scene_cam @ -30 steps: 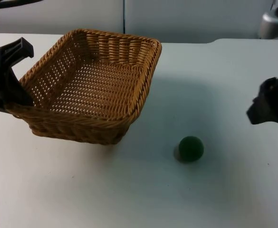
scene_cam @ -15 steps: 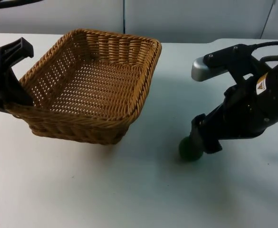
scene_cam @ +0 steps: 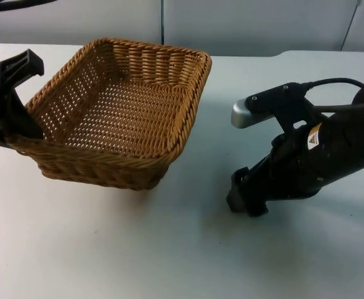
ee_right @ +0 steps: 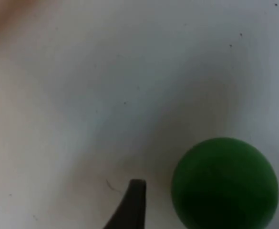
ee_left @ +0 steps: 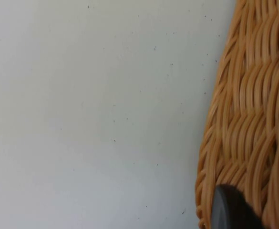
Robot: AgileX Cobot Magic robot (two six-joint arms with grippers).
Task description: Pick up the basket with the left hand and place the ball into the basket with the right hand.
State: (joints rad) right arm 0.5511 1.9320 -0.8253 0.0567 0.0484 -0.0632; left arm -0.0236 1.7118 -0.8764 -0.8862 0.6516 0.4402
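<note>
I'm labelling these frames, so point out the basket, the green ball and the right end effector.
basket [scene_cam: 122,118]: top view, on its woven floor.
green ball [ee_right: 224,182]: right wrist view, on the middle of its surface.
right end effector [scene_cam: 244,194]: top view, at its fingertips, low over the table.

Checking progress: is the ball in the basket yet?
Out. The basket holds nothing; the ball lies on the table by the right gripper.

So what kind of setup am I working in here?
Likely a lab test bench: a bare white table, a grey partition wall behind it, and just a basket and ball as props.
</note>
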